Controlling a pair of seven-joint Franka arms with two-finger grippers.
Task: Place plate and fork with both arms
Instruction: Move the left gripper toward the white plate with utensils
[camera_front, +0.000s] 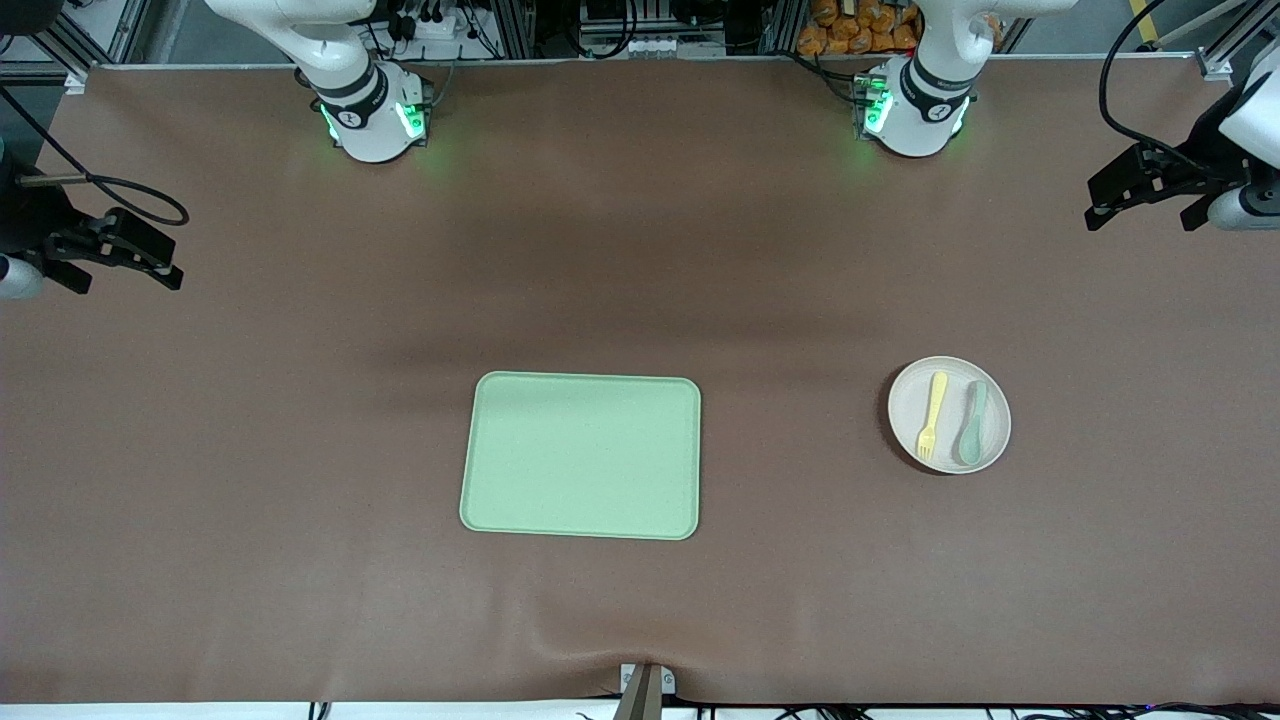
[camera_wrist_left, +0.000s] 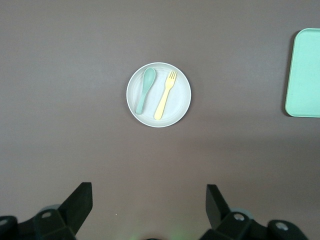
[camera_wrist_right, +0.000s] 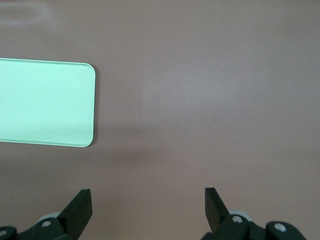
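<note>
Plate (camera_front: 949, 414): flat on table (camera_front: 250, 450) toward left arm's end, well apart from green tray (camera_front: 581, 456); likely waiting for transfer.
Fork (camera_front: 931, 415): lying inside plate beside grey-green spoon (camera_front: 972, 423), not touching it (tines toward front camera).
Left gripper (camera_front: 1150, 195): fingers spread wide, holding nothing, raised at its table end, wrist camera looking down on plate.
Right gripper (camera_front: 120, 255): fingers spread, holding nothing, raised at its own end; tray corner in wrist view.
</note>
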